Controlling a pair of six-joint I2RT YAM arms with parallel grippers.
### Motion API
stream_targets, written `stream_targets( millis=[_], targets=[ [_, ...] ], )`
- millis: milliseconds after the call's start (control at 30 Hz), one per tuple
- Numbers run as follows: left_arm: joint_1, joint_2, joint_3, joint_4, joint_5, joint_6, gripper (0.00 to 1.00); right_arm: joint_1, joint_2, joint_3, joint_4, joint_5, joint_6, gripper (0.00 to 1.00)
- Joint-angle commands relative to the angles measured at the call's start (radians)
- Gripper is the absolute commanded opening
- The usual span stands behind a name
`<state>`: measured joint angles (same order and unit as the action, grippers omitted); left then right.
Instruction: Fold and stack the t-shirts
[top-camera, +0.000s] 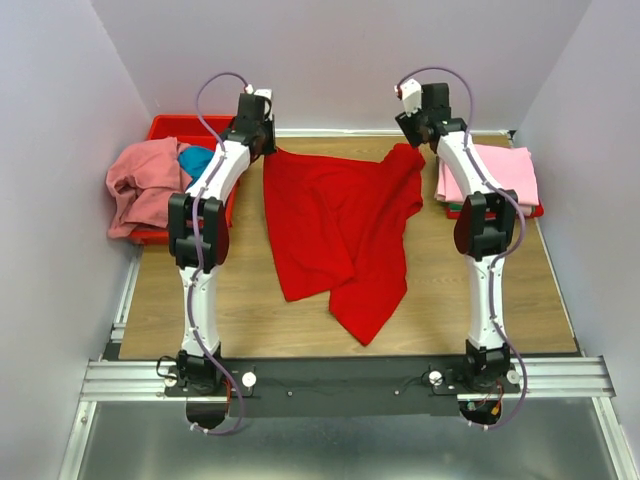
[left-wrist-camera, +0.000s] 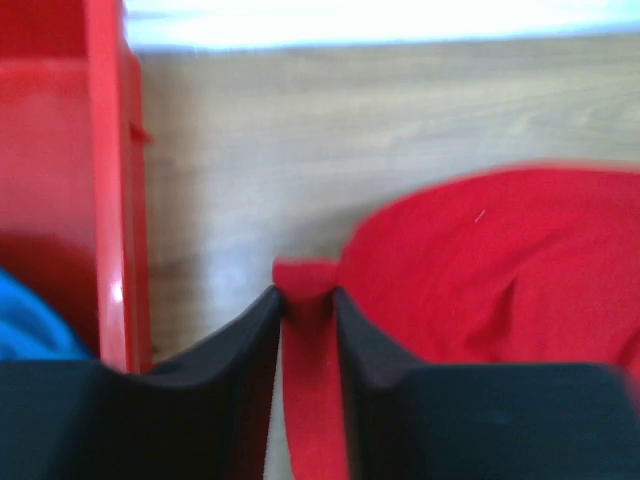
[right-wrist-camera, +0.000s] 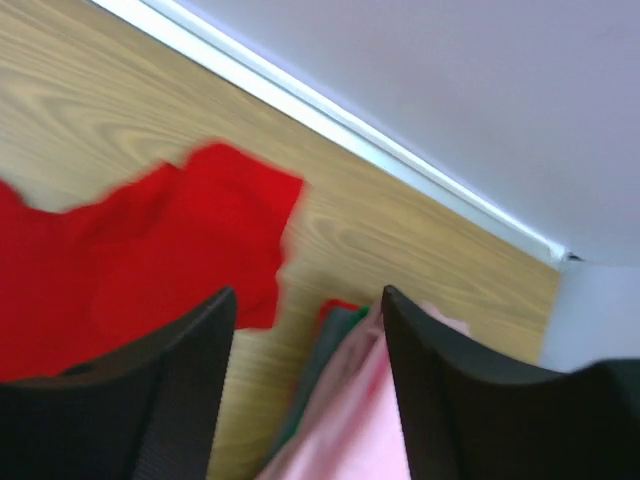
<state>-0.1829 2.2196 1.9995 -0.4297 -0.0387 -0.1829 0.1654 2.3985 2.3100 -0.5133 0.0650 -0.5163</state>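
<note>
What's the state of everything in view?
Bright red cloth t-shirt: unfolded, rumpled.
Light pink cloth t-shirt: folded, topping stack.
Salmon pink cloth t-shirt: crumpled over red plastic bin.
Teal blue t-shirt: bunched in bin.
Left gripper: red cloth between fingers, grip unclear.
Right gripper: open, empty.

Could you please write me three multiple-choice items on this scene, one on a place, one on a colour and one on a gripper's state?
1. Where on the table does the folded pink t-shirt lie?
A. near left corner
B. far right corner
C. middle

2. What colour is the spread-out t-shirt in the middle?
A. red
B. teal
C. green

3. How is the right gripper?
A. shut on pink cloth
B. shut on red cloth
C. open and empty

Answers:
1 B: the top view shows it by the far right edge.
2 A: it is plainly red in every view.
3 C: in its wrist view the jaws stand apart with nothing between them.
</note>
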Motion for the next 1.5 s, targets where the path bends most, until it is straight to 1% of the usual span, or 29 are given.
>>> stream_targets(
  millis=[0,33,67,100,133,167,200,233,267,300,333,367,400,467,500,533,600,633,733,833,900,933,967,1067,1100,1133,1233,1300,1467],
  targets=[
    [0.008,0.014,0.164,-0.061,-0.049,0.010,0.46,0.006,0.018,0.040,0.048,0.202,0.033,0.74],
    [0.008,-0.013,0.176,-0.063,-0.041,0.010,0.52,0.005,-0.007,0.040,0.048,0.208,0.035,0.76],
    [0.008,-0.037,0.179,-0.058,-0.020,0.011,0.54,0.005,-0.036,-0.021,0.048,0.184,0.038,0.77],
    [0.008,-0.061,0.173,-0.049,-0.006,0.013,0.54,0.006,-0.133,-0.067,0.047,0.155,0.047,0.77],
    [0.007,-0.121,0.164,-0.046,0.008,0.017,0.54,0.005,-0.188,-0.124,0.047,0.039,0.050,0.77],
    [0.007,-0.159,0.141,-0.040,0.034,0.025,0.55,0.005,-0.261,-0.282,0.041,-0.046,0.045,0.77],
    [0.005,-0.204,0.104,-0.008,0.064,0.029,0.55,0.005,-0.324,-0.357,0.007,-0.148,0.018,0.77],
    [0.003,-0.306,0.003,0.015,0.085,0.036,0.55,0.005,-0.455,-0.445,-0.016,-0.345,0.003,0.77],
    [0.003,-0.363,-0.060,0.043,0.123,0.042,0.55,0.006,-0.514,-0.589,-0.040,-0.444,-0.014,0.77],
    [0.003,-0.420,-0.127,0.098,0.144,0.042,0.57,0.005,-0.566,-0.674,-0.097,-0.534,-0.043,0.77],
    [0.003,-0.543,-0.280,0.127,0.184,0.040,0.59,0.006,-0.672,-0.805,-0.135,-0.677,-0.050,0.76],
    [0.003,-0.601,-0.353,0.175,0.197,0.034,0.62,0.009,-0.711,-0.875,-0.157,-0.729,-0.057,0.76],
    [0.003,-0.724,-0.513,0.198,0.213,0.031,0.64,0.011,-0.755,-0.940,-0.174,-0.770,-0.065,0.76],
    [0.005,-0.834,-0.664,0.248,0.293,0.007,0.68,0.028,-0.849,-1.114,-0.207,-0.836,-0.092,0.75],
    [0.005,-0.889,-0.742,0.256,0.319,-0.007,0.68,0.042,-0.866,-1.156,-0.215,-0.837,-0.097,0.75],
    [0.006,-0.984,-0.874,0.256,0.345,-0.027,0.68,0.049,-0.884,-1.210,-0.215,-0.812,-0.099,0.75],
    [0.007,-1.069,-0.990,0.243,0.416,-0.079,0.67,0.083,-0.910,-1.302,-0.218,-0.789,-0.093,0.74],
    [0.007,-1.106,-1.087,0.233,0.442,-0.098,0.66,0.092,-0.915,-1.322,-0.218,-0.775,-0.088,0.74],
    [-0.010,-1.266,-1.240,0.181,0.494,-0.183,0.61,0.111,-0.934,-1.388,-0.215,-0.732,-0.070,0.72],
    [-0.059,-1.314,-1.311,0.106,0.479,-0.225,0.59,0.118,-0.943,-1.416,-0.211,-0.712,-0.064,0.70],
    [-0.110,-1.321,-1.348,0.057,0.413,-0.285,0.58,0.121,-0.950,-1.436,-0.186,-0.660,-0.047,0.70],
    [-0.142,-1.312,-1.343,0.052,0.395,-0.297,0.58,0.120,-0.953,-1.442,-0.177,-0.650,-0.042,0.70],
    [-0.217,-1.292,-1.346,0.057,0.366,-0.331,0.58,0.120,-0.954,-1.445,-0.171,-0.636,-0.036,0.70],
    [-0.326,-1.229,-1.389,0.092,0.310,-0.415,0.57,0.120,-0.941,-1.446,-0.140,-0.625,-0.010,0.70],
    [-0.346,-1.210,-1.404,0.107,0.315,-0.456,0.56,0.121,-0.937,-1.445,-0.136,-0.631,-0.014,0.71],
    [-0.371,-1.184,-1.432,0.108,0.304,-0.484,0.51,0.121,-0.932,-1.443,-0.134,-0.631,-0.017,0.71],
    [-0.464,-1.180,-1.449,0.088,0.215,-0.590,0.50,0.120,-0.927,-1.436,-0.129,-0.622,-0.024,0.73],
    [-0.496,-1.215,-1.470,0.103,0.217,-0.609,0.51,0.121,-0.932,-1.439,-0.128,-0.613,-0.030,0.74],
    [-0.500,-1.310,-1.538,0.131,0.188,-0.696,0.52,0.121,-0.931,-1.445,-0.128,-0.619,-0.033,0.74]
  ],
)
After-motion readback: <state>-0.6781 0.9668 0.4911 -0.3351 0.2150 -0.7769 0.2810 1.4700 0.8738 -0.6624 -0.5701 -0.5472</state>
